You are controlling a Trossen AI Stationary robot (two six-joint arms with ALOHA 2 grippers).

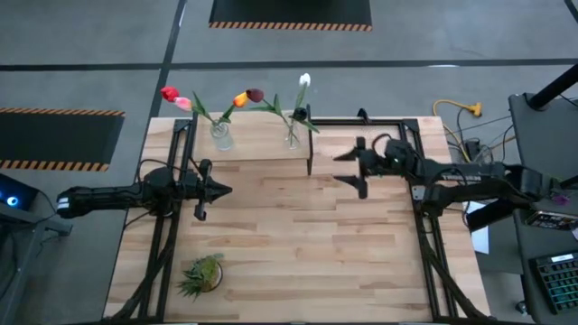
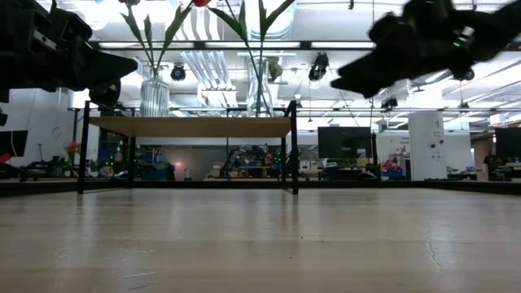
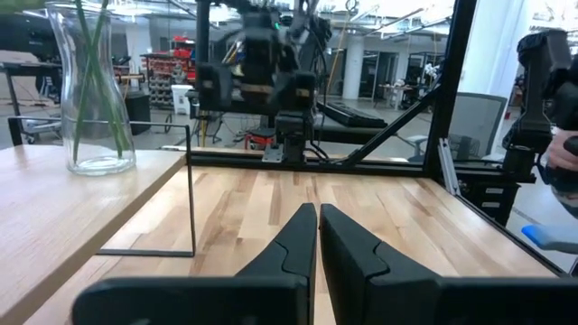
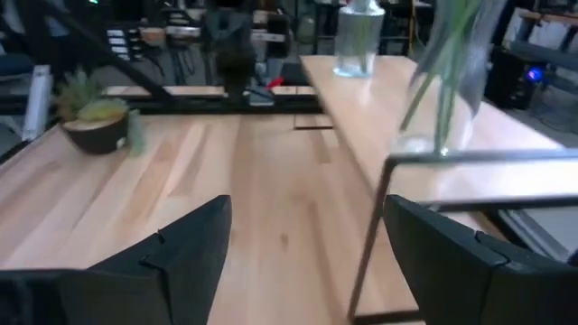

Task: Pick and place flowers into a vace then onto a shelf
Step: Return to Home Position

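shelf (image 1: pixel 257 150), desk's (image 1: pixel 298 244) far edge: two vases (image 1: pixel 221 135), flowers (image 1: pixel 240 99). left gripper (image 1: pixel 224 190), fingers together, above desk's left half. right gripper (image 1: pixel 339 168), fingers apart, near shelf's right end. bare planks between.

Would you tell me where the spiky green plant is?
High view: the plant sits on the left side of the table, near the edge opposite the shelf, nearest the left hand.

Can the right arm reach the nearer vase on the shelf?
Likely yes: the right gripper hangs open beside the shelf, only the shelf's metal end frame between it and that vase; the left gripper sits farther off.
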